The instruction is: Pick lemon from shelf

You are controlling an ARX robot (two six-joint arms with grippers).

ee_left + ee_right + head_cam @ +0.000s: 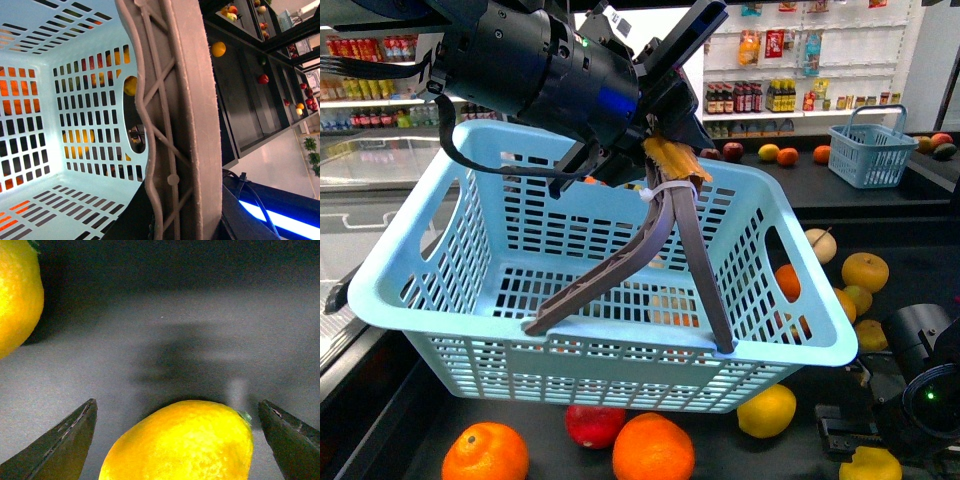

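The black tiered metal shelf (pixel 920 250) spreads below me, fruit scattered over its matte trays. Above the fruit hangs a pale blue slotted plastic basket (pixel 470 250), its grey plastic handle (pixel 695 260) clamped in my left gripper (pixel 665 150). The small bright yellow oval lemon (pixel 180 442) lies on a tray, squarely between the spread fingers of my right gripper (pixel 177 402), with a gap on each side.

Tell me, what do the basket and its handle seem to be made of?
Basket: probably moulded plastic, light blue, smooth with a slight sheen; its thin slotted walls suggest this. Handle: likely grey plastic, matte; moulded cross ribs show in the left wrist view.
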